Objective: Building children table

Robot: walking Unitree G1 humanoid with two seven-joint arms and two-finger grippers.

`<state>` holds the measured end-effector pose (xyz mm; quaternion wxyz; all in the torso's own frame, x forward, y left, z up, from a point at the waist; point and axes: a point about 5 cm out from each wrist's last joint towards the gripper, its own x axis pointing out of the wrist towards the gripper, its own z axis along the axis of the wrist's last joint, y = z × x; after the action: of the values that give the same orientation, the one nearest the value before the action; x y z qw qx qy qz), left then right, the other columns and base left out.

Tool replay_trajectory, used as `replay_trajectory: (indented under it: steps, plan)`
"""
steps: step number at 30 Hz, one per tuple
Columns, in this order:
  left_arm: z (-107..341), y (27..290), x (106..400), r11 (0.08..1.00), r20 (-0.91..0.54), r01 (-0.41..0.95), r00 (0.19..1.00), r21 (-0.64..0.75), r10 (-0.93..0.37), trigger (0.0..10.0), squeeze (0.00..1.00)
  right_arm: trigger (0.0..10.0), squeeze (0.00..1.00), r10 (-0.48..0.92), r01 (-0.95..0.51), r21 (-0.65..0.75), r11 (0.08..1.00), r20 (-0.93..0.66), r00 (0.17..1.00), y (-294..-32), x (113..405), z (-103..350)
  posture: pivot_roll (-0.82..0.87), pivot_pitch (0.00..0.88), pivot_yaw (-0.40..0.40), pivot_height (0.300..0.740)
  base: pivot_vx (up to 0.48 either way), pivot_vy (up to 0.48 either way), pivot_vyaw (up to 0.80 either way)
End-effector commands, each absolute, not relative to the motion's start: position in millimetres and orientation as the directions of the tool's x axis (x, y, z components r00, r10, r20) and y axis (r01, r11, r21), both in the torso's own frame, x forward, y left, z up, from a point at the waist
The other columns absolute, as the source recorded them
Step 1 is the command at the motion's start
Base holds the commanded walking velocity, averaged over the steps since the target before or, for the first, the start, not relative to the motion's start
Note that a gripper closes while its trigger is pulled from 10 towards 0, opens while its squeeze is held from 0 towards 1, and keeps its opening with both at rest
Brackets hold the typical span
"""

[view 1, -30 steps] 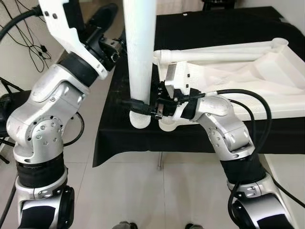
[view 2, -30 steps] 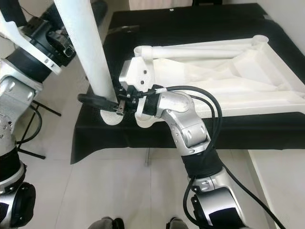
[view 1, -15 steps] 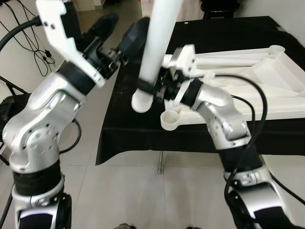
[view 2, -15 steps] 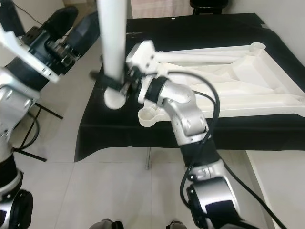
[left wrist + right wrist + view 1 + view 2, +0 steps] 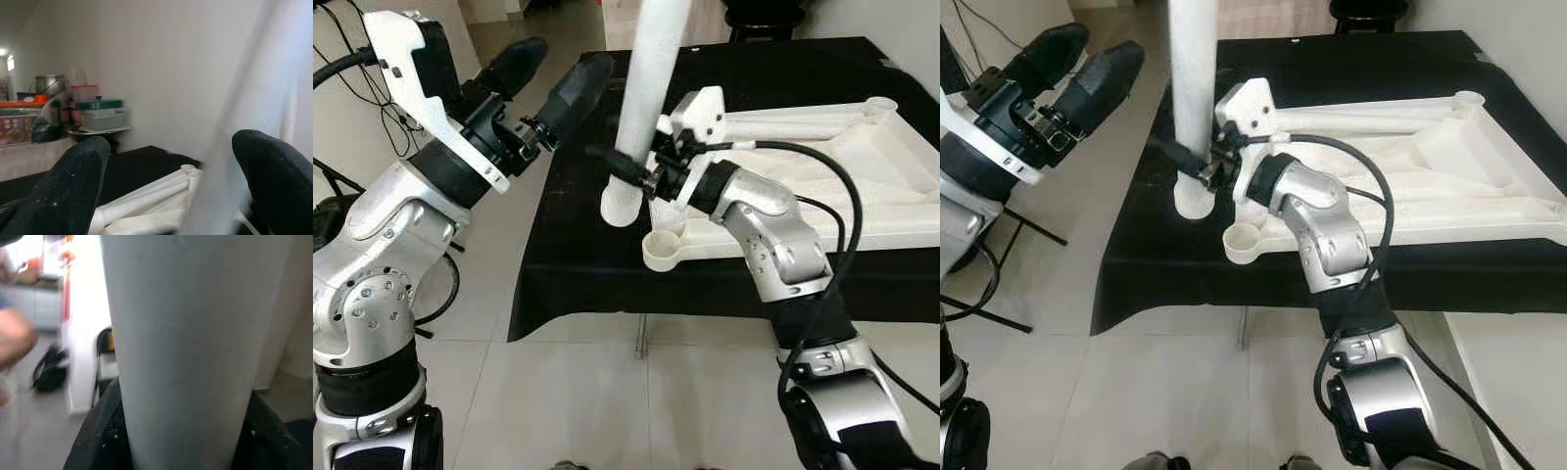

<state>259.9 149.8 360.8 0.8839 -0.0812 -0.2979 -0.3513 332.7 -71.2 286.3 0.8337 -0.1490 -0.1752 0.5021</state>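
Leg (image 5: 646,108), a white tube nearly upright, hangs pinched in the right gripper (image 5: 628,168) just left of the empty corner socket (image 5: 663,249) on the upturned tabletop (image 5: 1449,166), while the left gripper (image 5: 543,83) stays spread, farther left.

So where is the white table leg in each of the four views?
Left eye: white leg, upper centre, clamped by the right gripper.
Right eye: upper left of centre.
Left wrist: blurred pale streak.
Right wrist: close, central.
Shared landmark: tabletop's corner socket.

text: none legible — red sign (image 5: 17,131) | lettering blurred
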Motion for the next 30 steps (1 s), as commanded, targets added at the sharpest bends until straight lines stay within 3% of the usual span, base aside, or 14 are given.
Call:
replay_trajectory:
  steps: [1,12,14,17,19,22,30]
  plan:
    - [359,155,264,0.77,0.582,0.634,0.601,0.07,-0.548,10.0,0.0,10.0,0.0,0.931,-0.783,-0.518,0.346,0.083,0.356,-57,320,282,-0.02,0.107,0.054,0.74,0.0,0.0,0.0]
    - [357,125,268,0.692,0.542,0.717,0.55,0.084,-0.635,10.0,0.0,10.0,0.0,0.932,-0.775,-0.541,0.326,0.046,0.36,-52,321,279,-0.03,0.106,0.061,0.74,0.0,0.0,0.0]
    - [357,124,267,0.692,0.547,0.717,0.547,0.084,-0.633,10.0,0.0,10.0,0.0,0.882,-0.75,-0.489,0.445,0.094,0.461,-59,335,285,-0.02,0.104,0.059,0.74,0.0,0.0,0.0]
    - [357,124,267,0.692,0.547,0.717,0.547,0.084,-0.633,10.0,0.0,10.0,0.0,0.882,-0.75,-0.489,0.445,0.094,0.461,-59,335,285,-0.02,0.104,0.059,0.74,0.0,0.0,0.0]
    - [356,129,265,0.701,0.555,0.708,0.55,0.087,-0.624,10.0,0.0,10.0,0.0,0.803,-0.705,-0.406,0.582,0.151,0.576,-71,352,294,-0.02,0.106,0.056,0.74,0.0,0.0,0.0]
    - [356,134,263,0.702,0.551,0.704,0.546,0.106,-0.631,10.0,0.0,10.0,0.0,0.752,-0.675,-0.346,0.652,0.177,0.635,-81,360,299,-0.02,0.106,0.056,0.74,0.0,0.0,0.0]
    - [357,136,261,0.702,0.528,0.695,0.542,0.155,-0.654,10.0,0.0,10.0,0.0,0.75,-0.672,-0.356,0.65,0.153,0.644,-81,361,298,-0.02,0.104,0.054,0.74,0.0,0.0,0.0]
